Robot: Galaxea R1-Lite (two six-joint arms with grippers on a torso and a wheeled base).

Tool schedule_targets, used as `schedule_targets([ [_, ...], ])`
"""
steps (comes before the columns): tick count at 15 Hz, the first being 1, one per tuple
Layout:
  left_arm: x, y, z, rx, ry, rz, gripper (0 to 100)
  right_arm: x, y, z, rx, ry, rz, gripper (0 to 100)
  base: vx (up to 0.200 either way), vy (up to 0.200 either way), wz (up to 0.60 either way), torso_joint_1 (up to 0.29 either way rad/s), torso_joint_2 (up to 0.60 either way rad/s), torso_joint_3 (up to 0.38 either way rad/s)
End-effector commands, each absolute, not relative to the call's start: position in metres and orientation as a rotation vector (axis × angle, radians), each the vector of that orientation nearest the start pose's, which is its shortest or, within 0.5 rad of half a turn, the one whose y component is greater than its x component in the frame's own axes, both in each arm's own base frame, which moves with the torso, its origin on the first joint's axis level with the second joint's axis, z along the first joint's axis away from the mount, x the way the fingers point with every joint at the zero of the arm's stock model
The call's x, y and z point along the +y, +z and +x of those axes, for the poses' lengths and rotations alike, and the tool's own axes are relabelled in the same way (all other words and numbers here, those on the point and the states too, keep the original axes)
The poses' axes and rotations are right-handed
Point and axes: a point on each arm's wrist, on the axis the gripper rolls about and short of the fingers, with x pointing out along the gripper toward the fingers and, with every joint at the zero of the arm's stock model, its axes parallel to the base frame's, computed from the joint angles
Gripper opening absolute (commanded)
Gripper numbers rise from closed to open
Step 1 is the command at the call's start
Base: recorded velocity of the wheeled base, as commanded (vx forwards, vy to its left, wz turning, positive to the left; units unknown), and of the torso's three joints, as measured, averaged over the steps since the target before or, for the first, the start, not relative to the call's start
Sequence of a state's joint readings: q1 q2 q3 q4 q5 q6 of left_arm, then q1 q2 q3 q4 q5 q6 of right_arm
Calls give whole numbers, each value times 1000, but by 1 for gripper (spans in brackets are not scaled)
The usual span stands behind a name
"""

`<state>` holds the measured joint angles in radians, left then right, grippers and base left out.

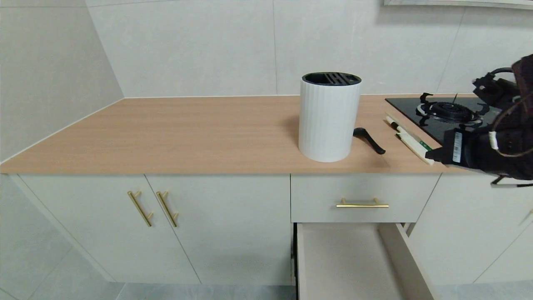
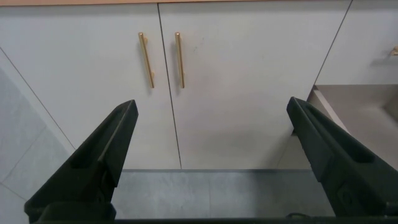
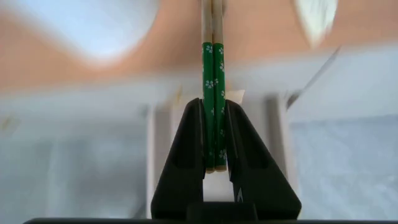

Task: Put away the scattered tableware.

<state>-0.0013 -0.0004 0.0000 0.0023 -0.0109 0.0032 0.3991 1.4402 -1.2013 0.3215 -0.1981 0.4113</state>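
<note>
A pale wood countertop point(image 1: 187, 133) runs across a tiled kitchen corner. Below it on the left are two white cabinet doors point(image 1: 145, 225) with slanted gold bar handles point(image 1: 140, 208). The left gripper point(image 2: 211, 109) hangs low in front of these doors, its black fingers point(image 2: 99, 155) spread wide apart with nothing between them.

Right of the counter's middle stands a white ribbed utensil holder point(image 1: 329, 118), upright, with a black slotted top. Just behind its right side a black utensil point(image 1: 369, 141) lies on the counter, partly hidden by the holder. Under this part of the counter is a shut drawer point(image 1: 362, 187) with a gold handle, and beneath that an open lower drawer point(image 1: 345, 262), pulled out.

Further right, near the counter's front edge, is a pair of chopsticks point(image 1: 410, 139), between the black utensil and a black gas hob point(image 1: 449, 112). They are cream-coloured, side by side, with green ends printed with small white marks. The right gripper point(image 1: 433, 157) is clamped on those green ends, its two black fingers point(image 3: 186, 149) pressed against either side of the pair. Whether the far tips touch the counter cannot be told.
</note>
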Motion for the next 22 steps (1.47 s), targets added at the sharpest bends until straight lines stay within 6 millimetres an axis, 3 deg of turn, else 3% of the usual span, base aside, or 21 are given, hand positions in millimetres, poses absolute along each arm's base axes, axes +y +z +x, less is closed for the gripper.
schedule_targets([
  [1,0,75,-23,3,-12,3,100,64,281,149,560,326,306,0,0,0,0,0,0,0],
  [5,0,75,-23,3,-11,3,100,58,266,131,587,408,242,0,0,0,0,0,0,0],
  [10,0,75,-23,3,-12,3,100,63,254,123,646,547,217,0,0,0,0,0,0,0],
  [16,0,75,-23,3,-11,3,100,73,227,137,764,560,137,0,0,0,0,-12,22,14],
  [22,0,75,-23,2,-11,3,100,78,212,146,834,577,109,0,0,0,0,-172,416,239],
])
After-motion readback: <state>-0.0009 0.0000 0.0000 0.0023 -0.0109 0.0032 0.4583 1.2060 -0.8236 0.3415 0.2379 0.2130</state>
